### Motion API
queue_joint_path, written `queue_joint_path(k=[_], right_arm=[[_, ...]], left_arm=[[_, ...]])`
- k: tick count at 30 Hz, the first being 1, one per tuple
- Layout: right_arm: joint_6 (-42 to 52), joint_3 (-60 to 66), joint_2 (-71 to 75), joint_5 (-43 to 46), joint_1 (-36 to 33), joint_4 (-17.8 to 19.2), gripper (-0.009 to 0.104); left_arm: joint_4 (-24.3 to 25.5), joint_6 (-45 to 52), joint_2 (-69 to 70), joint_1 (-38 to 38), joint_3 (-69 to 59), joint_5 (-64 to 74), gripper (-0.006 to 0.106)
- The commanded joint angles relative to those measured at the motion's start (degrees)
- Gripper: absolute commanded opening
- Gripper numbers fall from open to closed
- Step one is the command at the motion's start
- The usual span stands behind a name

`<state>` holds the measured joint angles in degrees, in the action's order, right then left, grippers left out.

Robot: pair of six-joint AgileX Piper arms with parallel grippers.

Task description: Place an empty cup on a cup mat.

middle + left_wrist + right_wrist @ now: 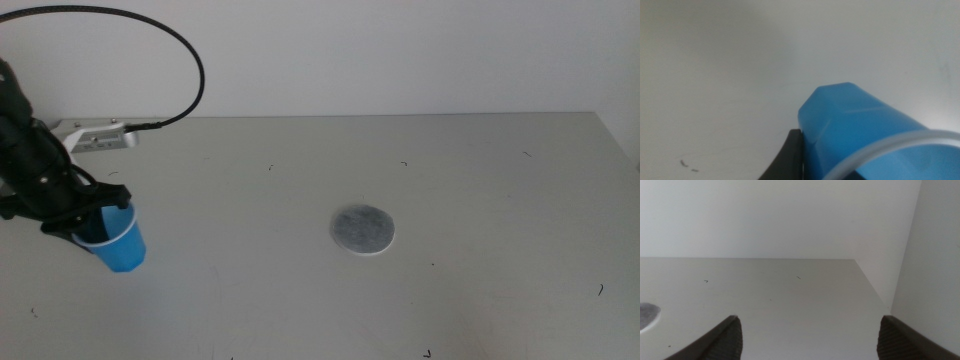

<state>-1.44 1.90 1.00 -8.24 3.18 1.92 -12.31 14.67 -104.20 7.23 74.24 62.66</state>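
Two arms serve this table (480,180), but only the left one shows in the middle view, coming in from the left side. Nearest the camera there, the left gripper (92,222) has its dark fingers (790,155) closed on the cup (117,243), pinching it by the rim so that the blue wall looks creased in the left wrist view. The cup hangs tilted, base down and angled toward the right, above the table's left part. Further in, near the middle of the table, the cup mat (362,230) lies flat, well apart from the cup. The right gripper (810,340) is out of the middle view; its own camera shows its fingers spread wide with nothing between them, and an edge of the mat off to one side.
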Motion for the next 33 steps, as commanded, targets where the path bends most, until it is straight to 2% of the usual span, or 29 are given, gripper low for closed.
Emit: queue_joint_path(k=[1,8,17,27,33], right_arm=[[0.5,-0.7,1.1,4.5,-0.1,0.5,0.094],[0.5,-0.7,1.1,4.5,-0.1,0.5,0.094],[0.5,-0.7,1.1,4.5,-0.1,0.5,0.094],[0.5,-0.7,1.1,4.5,-0.1,0.5,0.094],[0.5,-0.7,1.1,4.5,-0.1,0.5,0.094]], left_arm=[[-1.9,-3.8,3.7,-3.7,2.0,-1.7,0.000],[1.1,-14.7,0.7,-16.0,11.1,-0.8,0.000],[2.6,-20.2,-10.1,-29.6,28.5,4.6,0.000],[2.7,-22.1,-23.5,-37.4,48.2,10.2,0.000],[2.4,-22.5,-27.7,-39.3,53.4,11.8,0.000]])
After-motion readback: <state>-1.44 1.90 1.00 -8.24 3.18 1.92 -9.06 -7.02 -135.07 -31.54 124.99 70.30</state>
